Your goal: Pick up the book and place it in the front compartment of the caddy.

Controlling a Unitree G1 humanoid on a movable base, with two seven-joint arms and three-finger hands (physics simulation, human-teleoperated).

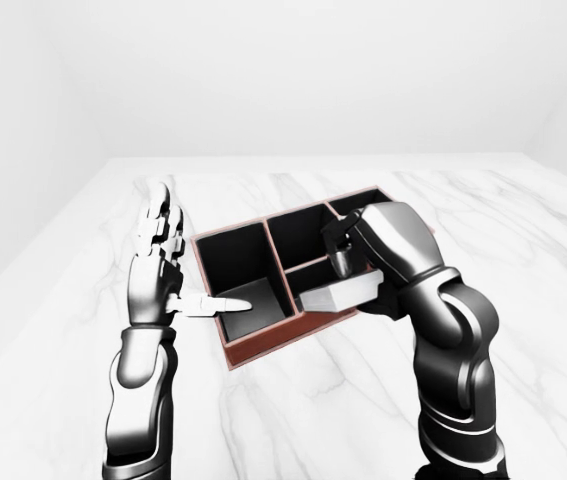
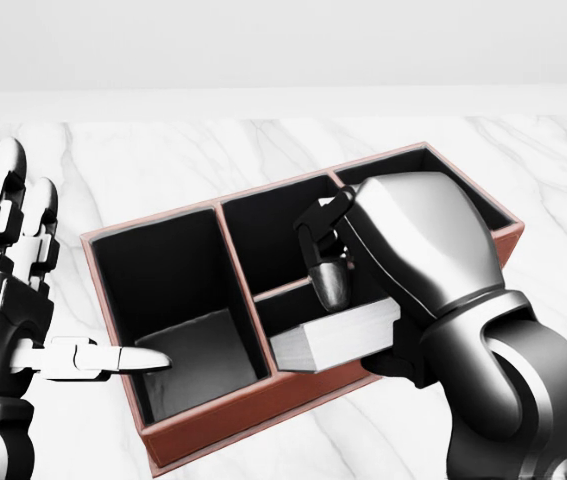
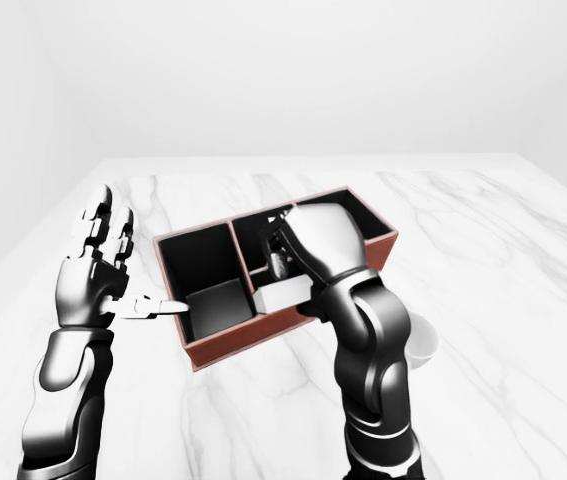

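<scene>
A red-brown caddy (image 2: pixel 213 425) with black compartments lies on the white marble table in the middle of the head view. My right hand (image 2: pixel 329 285) is shut on a pale grey book (image 2: pixel 328 340). It holds the book flat over the small compartment at the caddy's lower right, and the book's near end reaches the caddy's bottom wall. My left hand (image 2: pixel 58 290) is open and empty, raised at the caddy's left side, with its thumb (image 2: pixel 128 358) pointing over the big left compartment. My right hand hides the far end of the book.
The marble table (image 1: pixel 313 400) stretches all around the caddy, with white walls beyond it. A small white round object (image 3: pixel 420 345) shows on the table just right of my right forearm in the right-eye view.
</scene>
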